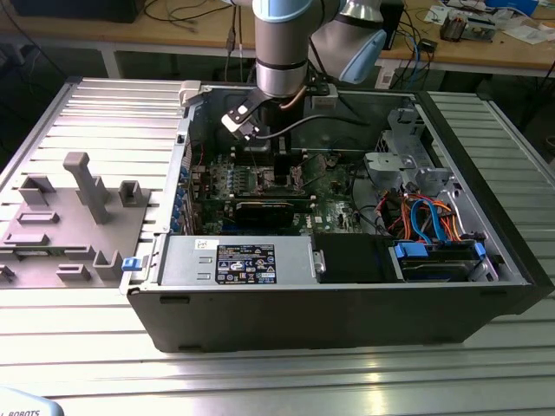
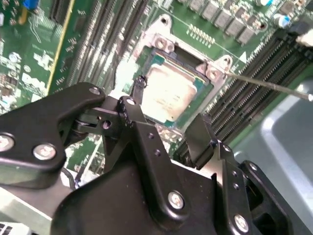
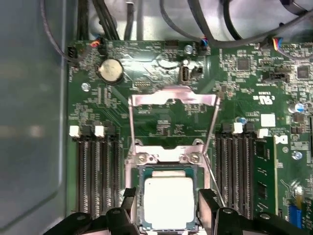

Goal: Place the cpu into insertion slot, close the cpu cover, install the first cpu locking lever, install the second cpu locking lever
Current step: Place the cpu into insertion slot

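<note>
Your end effector [image 3: 167,195] is open. In both wrist views its two black fingers [image 3: 130,203] stand one on each side of the cpu [image 3: 168,208], spread wider than the chip. I cannot tell from here whether either pad touches an edge.

The cpu lies flat and square inside the insertion slot [image 3: 169,157] on the green motherboard [image 3: 244,88], silver top up, so the first step looks done. The fingers straddle it that way because that is how a flat chip has to be carried and let go: held by its edges, lowered straight down.

The cpu cover [image 3: 173,99] is swung right back on its hinge and lies open over the board beyond the slot. That keeps the recess clear for the chip and for your fingers. A thin wire locking lever [image 2: 269,83] stands out sideways over the memory slots [image 2: 244,98], unlatched, which is what lets the cover stay open.

In the exterior view the arm [image 1: 282,52] reaches straight down into the open computer case [image 1: 347,321], which lies on its side on the ribbed surface [image 1: 260,381].
</note>
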Controlling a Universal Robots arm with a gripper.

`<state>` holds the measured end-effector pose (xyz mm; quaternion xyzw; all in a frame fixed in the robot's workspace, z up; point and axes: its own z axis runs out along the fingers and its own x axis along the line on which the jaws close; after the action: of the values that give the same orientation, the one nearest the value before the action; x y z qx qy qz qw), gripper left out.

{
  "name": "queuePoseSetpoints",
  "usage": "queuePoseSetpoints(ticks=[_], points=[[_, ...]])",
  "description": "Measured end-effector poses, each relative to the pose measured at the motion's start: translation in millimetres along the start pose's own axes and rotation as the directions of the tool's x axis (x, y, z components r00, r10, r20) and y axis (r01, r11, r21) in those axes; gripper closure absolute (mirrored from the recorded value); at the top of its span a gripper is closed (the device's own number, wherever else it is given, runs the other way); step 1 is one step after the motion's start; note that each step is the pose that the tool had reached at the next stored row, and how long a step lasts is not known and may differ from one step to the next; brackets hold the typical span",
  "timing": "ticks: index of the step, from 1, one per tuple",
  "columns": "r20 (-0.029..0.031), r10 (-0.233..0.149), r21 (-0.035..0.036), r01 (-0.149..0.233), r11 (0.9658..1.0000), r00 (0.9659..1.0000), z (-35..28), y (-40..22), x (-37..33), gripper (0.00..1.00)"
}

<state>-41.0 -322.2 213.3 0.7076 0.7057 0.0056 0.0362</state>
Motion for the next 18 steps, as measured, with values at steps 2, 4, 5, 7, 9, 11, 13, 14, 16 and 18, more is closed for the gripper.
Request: queuePoseSetpoints(ticks=[2,4,5,7,9,11,13,14,16,18], points=[[0.0,-0.001,0.0001,0.001,1.0,1.0,-1.5,1.7,4.3,0.47],[0.0015,-0.002,0.0001,0.002,1.0,1.0,-4.1,2.2,4.5,0.53],[0.0032,-0.002,0.0001,0.002,1.0,1.0,-5.8,2.2,4.5,0.59],[0.0112,-0.002,0.0,0.002,1.0,0.9999,-12.1,2.6,4.2,0.65],[0.0185,-0.003,-0.0001,0.003,1.0,0.9998,-15.6,2.9,3.9,0.77],[0.0244,-0.004,0.0,0.004,1.0,0.9997,-19.7,3.1,3.4,0.83],[0.0327,-0.005,-0.0001,0.005,1.0,0.9995,-23.1,3.3,2.8,0.89],[0.0377,-0.006,0.0,0.006,1.0,0.9993,-25.0,3.4,2.4,0.89],[0.0477,-0.007,-0.0001,0.007,1.0,0.9988,-28.7,3.6,1.0,0.89],[0.0477,-0.008,0.0144,0.007,0.9999,0.9988,-28.7,5.7,0.3,0.89]])
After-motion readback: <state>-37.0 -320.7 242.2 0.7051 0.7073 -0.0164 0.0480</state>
